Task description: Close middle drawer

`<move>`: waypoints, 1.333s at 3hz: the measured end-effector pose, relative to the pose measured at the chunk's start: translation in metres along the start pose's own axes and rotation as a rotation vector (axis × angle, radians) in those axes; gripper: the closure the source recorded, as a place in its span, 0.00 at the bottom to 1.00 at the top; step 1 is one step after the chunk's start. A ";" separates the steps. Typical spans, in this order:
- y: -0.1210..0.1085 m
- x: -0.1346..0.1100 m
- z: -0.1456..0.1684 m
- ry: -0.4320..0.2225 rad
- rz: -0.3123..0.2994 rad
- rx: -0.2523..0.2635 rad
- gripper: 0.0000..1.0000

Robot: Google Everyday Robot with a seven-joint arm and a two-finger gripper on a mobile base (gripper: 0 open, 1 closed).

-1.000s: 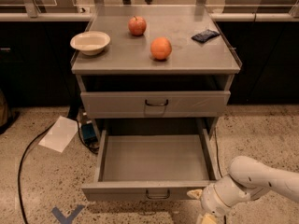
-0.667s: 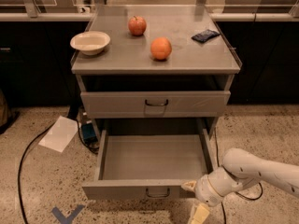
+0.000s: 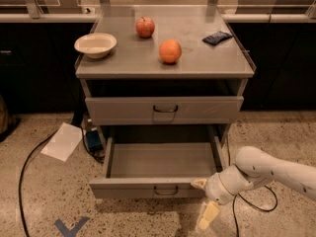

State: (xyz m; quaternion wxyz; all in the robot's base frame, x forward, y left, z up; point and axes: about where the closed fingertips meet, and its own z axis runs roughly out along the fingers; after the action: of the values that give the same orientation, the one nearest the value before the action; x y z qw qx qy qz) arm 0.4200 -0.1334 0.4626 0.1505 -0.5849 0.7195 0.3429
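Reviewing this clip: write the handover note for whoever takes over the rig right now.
Gripper: open, holding nothing, low at the right end of the middle drawer front; contact cannot be told.
Middle drawer: pulled far out, empty; its handle is not gripped.
Done: gripper positioned at the drawer front.
Left: push the front in until it lines up with the closed top drawer.

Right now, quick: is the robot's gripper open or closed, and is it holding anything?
Gripper: open, holding nothing, low at the right end of the front of the pulled-out middle drawer.
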 end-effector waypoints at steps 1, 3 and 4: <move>0.000 0.000 0.000 0.000 0.000 0.000 0.00; -0.014 0.004 0.018 0.011 0.001 -0.022 0.00; -0.040 -0.002 0.007 0.025 -0.012 0.025 0.00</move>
State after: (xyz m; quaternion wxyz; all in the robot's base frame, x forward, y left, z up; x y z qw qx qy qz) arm 0.4568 -0.1305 0.4467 0.1511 -0.5916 0.7219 0.3256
